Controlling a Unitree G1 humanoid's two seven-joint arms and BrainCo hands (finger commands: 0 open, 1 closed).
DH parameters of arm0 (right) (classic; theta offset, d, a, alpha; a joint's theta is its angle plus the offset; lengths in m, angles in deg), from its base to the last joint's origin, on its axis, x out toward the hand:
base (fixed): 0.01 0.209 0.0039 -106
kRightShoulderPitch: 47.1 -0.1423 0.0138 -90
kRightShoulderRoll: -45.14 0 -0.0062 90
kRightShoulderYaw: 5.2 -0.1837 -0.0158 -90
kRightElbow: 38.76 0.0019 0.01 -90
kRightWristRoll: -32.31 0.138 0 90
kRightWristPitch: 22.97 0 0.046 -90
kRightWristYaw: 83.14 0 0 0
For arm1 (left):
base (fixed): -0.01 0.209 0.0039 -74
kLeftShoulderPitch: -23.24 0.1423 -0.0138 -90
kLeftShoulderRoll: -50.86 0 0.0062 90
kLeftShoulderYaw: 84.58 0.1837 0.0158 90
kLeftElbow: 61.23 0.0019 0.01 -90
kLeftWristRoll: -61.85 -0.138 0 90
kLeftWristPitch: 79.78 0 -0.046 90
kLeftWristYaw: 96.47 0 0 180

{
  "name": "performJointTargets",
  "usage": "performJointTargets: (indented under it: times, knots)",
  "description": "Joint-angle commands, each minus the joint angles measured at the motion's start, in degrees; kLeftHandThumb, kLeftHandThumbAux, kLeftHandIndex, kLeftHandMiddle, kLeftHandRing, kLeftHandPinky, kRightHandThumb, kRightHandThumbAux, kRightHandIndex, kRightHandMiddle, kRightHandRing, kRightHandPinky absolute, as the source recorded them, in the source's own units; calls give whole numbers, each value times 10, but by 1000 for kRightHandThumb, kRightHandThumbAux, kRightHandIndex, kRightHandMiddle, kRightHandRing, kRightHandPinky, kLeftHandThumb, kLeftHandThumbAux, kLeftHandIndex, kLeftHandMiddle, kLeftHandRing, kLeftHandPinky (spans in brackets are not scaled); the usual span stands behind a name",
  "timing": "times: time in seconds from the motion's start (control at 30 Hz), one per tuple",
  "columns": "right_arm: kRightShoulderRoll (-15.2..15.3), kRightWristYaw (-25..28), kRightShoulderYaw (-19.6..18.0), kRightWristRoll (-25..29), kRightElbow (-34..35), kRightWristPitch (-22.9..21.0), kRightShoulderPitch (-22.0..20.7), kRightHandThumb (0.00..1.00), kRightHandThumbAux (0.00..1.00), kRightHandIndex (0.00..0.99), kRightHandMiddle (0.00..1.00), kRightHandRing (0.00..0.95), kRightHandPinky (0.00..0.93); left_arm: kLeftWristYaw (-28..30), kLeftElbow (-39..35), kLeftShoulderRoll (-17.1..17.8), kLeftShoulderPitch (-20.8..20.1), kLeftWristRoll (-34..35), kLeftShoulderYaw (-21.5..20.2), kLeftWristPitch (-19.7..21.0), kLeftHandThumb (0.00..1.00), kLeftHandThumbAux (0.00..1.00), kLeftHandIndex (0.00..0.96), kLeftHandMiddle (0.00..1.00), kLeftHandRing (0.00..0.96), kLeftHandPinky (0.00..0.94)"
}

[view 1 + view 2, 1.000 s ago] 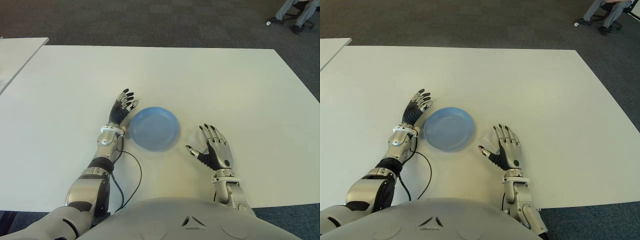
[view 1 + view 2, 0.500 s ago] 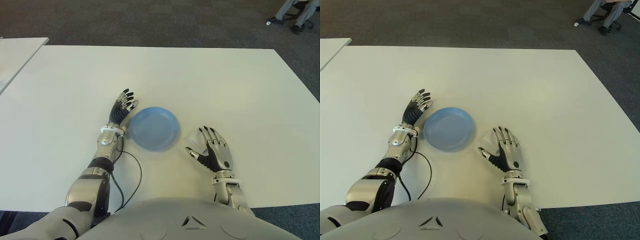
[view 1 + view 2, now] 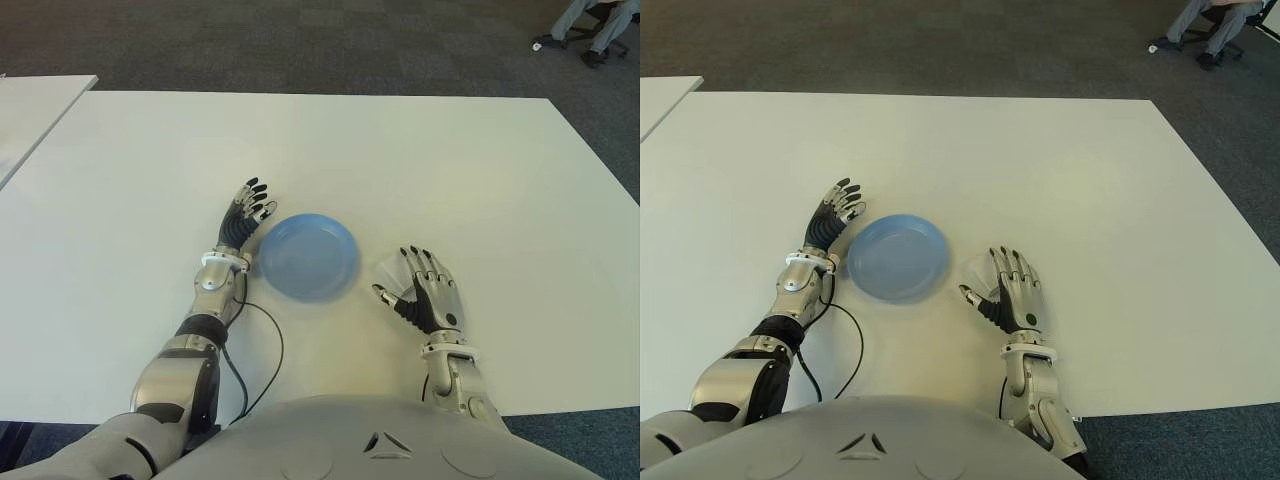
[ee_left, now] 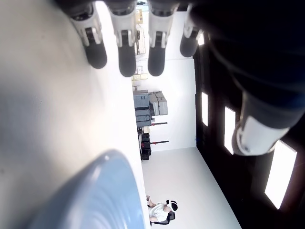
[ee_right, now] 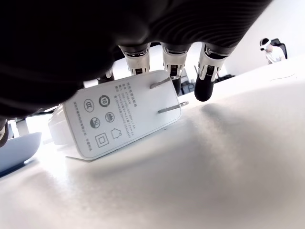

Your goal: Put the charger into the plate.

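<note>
Right hand [image 3: 428,298] hovers just right of the blue plate [image 3: 306,257], fingers [image 5: 208,78] spread wide over the white charger [image 5: 114,114], gripping nothing. The charger lies on the white table [image 3: 450,170] under those fingers, prongs out, outside the plate. Left hand [image 3: 245,214] shows at the plate's left edge, fingers extended, empty.

Both arms are jointed silver-grey metal with darker bands at the elbows, ending in a left hand [image 3: 245,215] and right hand [image 3: 428,297] with black palms, silver finger segments and black rubbery fingertips [image 4: 127,62]. A white ring circles each wrist, and a thin black cable [image 3: 262,345] loops from the left forearm. The torso [image 3: 330,440] is a smooth grey shell with a small triangular mark.
</note>
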Motion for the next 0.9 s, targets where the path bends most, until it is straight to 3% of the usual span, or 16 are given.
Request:
performJointTargets:
  times: [0.03, 0.9]
  knots:
    - [-4, 5, -5, 4, -23, -13, -5, 214, 223, 0, 0, 0, 0, -1, 40, -5, 53, -6, 5, 41, 0, 586, 39, 159, 154, 138]
    - [-18, -60, -15, 20, -66, 2, -29, 193, 220, 0, 0, 0, 0, -3, 44, -2, 53, -5, 2, 37, 0, 590, 43, 170, 168, 152]
